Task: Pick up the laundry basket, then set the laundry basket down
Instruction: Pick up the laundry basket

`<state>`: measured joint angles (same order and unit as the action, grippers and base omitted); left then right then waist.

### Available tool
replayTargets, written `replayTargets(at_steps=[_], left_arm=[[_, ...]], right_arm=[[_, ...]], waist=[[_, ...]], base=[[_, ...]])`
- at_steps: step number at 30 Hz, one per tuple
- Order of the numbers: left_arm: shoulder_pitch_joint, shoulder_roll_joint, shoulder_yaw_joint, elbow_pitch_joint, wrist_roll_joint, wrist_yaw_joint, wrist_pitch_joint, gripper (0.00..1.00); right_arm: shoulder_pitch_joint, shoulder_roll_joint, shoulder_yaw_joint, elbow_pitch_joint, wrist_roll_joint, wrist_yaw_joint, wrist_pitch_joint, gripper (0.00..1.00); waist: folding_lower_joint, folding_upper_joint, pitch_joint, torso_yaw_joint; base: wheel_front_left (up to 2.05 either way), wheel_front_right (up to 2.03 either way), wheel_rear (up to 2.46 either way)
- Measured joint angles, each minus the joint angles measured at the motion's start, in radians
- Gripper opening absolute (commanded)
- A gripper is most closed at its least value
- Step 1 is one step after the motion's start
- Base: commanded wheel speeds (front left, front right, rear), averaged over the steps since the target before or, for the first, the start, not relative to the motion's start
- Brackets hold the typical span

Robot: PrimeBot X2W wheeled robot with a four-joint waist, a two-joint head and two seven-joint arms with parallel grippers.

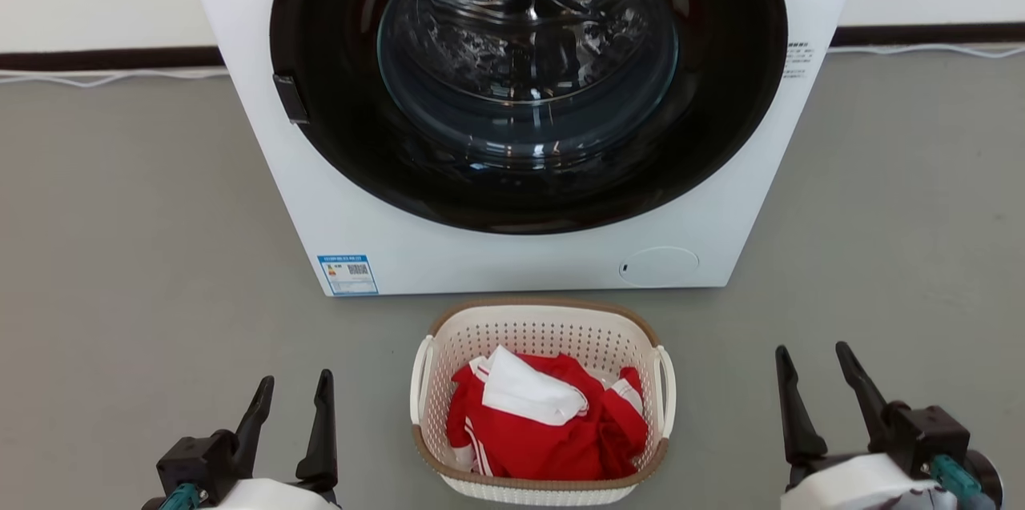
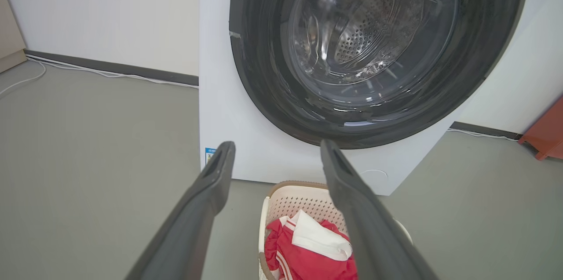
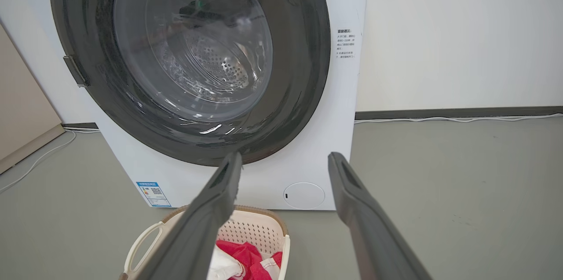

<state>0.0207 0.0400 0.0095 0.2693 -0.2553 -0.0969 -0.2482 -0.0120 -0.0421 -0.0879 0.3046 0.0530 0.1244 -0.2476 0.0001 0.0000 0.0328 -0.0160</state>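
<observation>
Light, stiff laundry basket (image 1: pixel 541 304), I judge.
I'd hook its loop handles (image 1: pixel 420 382); left gripper (image 1: pixel 295 379) and right gripper (image 1: pixel 811 350) fingers wide, empty.

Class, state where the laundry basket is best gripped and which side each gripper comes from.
Probably the loop handles of the laundry basket: left gripper onto the left handle, right gripper onto the right handle, each from outside. They protrude sideways, one facing each open gripper.

Laundry basket (image 1: pixel 543 332), small cream-white perforated plastic, rounded-rectangular, tan-brown rim, white loop handle on each side, standing upright on the grey floor, just in front of the washer's base, holding crumpled red and white clothing.
</observation>
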Motion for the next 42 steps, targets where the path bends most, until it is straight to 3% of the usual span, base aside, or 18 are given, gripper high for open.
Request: replayTargets(at_steps=[12,23,42], left_arm=[[-0.06,0.0,-0.015,-0.003,0.003,0.0,0.0,1.0],[-0.21,-0.001,-0.055,0.032,0.01,0.002,-0.005,1.0],[-0.51,-0.004,-0.198,0.275,0.009,0.001,-0.007,1.0]], right_arm=[[-0.081,0.0,-0.002,0.031,0.013,0.0,0.0,1.0],[-0.225,-0.003,-0.01,0.112,0.033,0.0,0.0,1.0],[-0.463,-0.011,0.033,0.304,0.049,0.0,0.0,1.0]], waist=[[0.0,0.0,0.089,-0.003],[0.0,0.0,0.234,-0.004],[0.0,0.0,0.484,-0.003]], base=[[0.0,0.0,0.0],[0.0,0.0,0.0],[0.0,0.0,0.0]])
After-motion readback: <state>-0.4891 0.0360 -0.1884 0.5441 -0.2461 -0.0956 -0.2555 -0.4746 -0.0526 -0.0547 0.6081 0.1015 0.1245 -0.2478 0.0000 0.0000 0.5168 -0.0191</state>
